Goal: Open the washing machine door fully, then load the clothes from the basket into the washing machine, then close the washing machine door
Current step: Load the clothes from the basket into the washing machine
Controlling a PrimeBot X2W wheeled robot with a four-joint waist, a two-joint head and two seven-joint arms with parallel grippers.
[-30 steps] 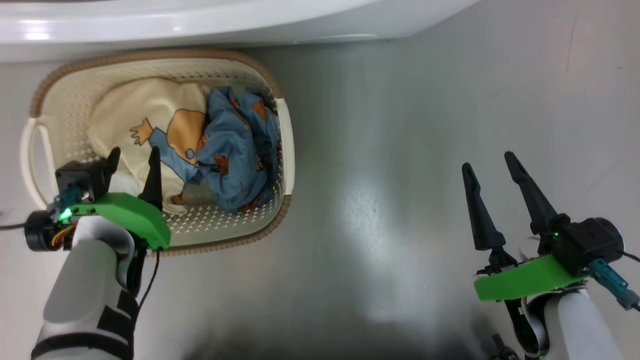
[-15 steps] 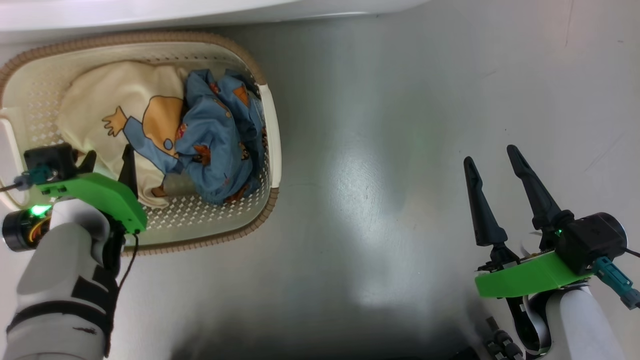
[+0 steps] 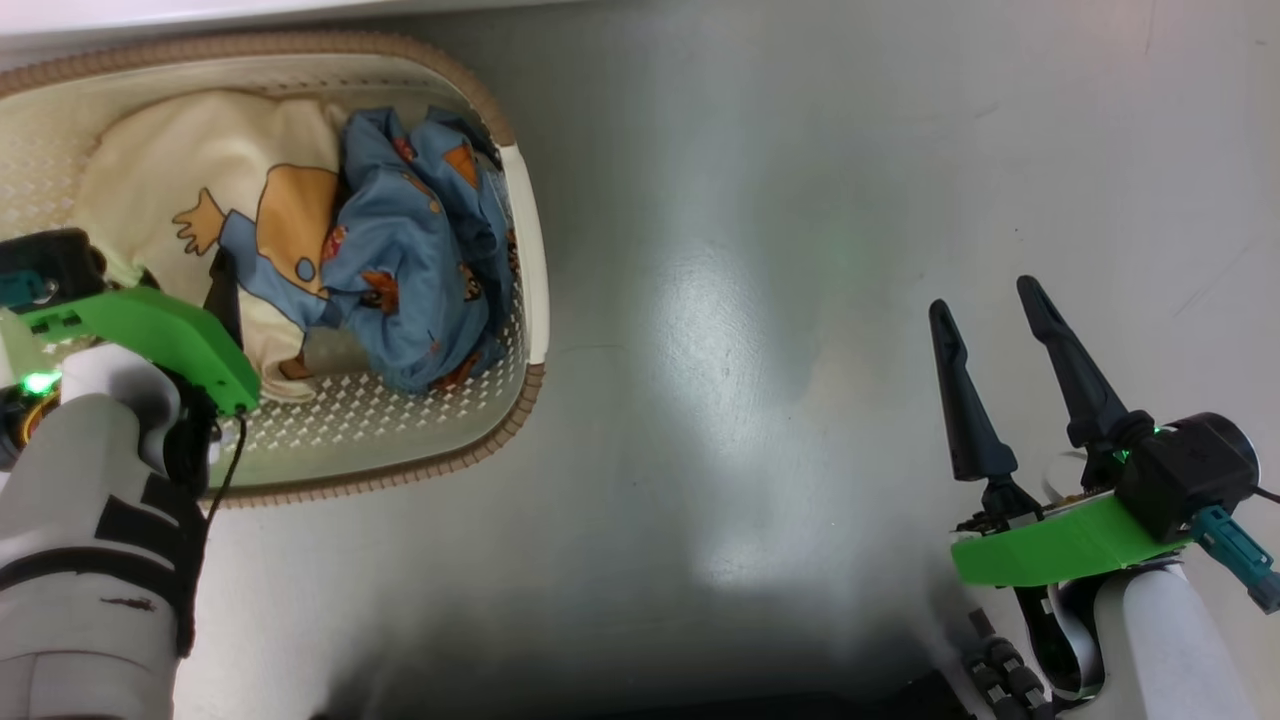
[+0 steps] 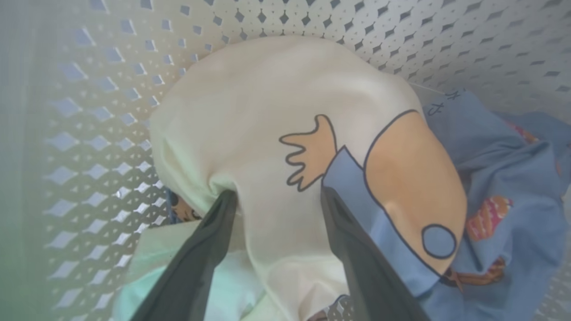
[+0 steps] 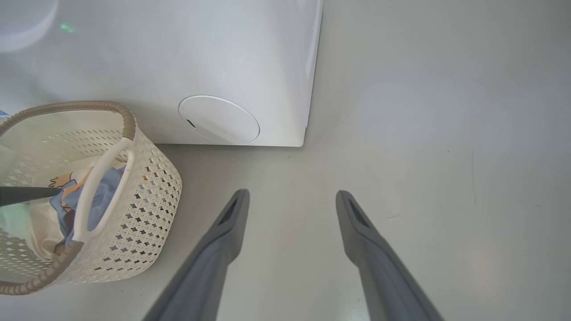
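The cream basket (image 3: 530,250) stands on the floor in front of the white washing machine (image 5: 223,53). In it lie the clothes: a cream garment (image 4: 267,111) with a cartoon print and a crumpled blue one (image 3: 410,270). My left gripper (image 4: 277,196) is down inside the basket, open, its two dark fingers pressing into the cream garment on either side of a fold. One of these fingers (image 3: 222,290) shows beside the green mount. My right gripper (image 3: 983,295) hangs open over bare floor to the right, holding nothing. The washing machine door is out of view.
The machine's round filter cap (image 5: 218,119) sits low on its front, near the right corner. Grey floor (image 3: 780,350) stretches between the basket and my right arm. A pale white cloth (image 4: 200,285) lies under the left fingers.
The head camera has shifted, so the basket sits further left and higher. My left gripper has gone deeper into the basket onto the cream garment. The right arm has held still.
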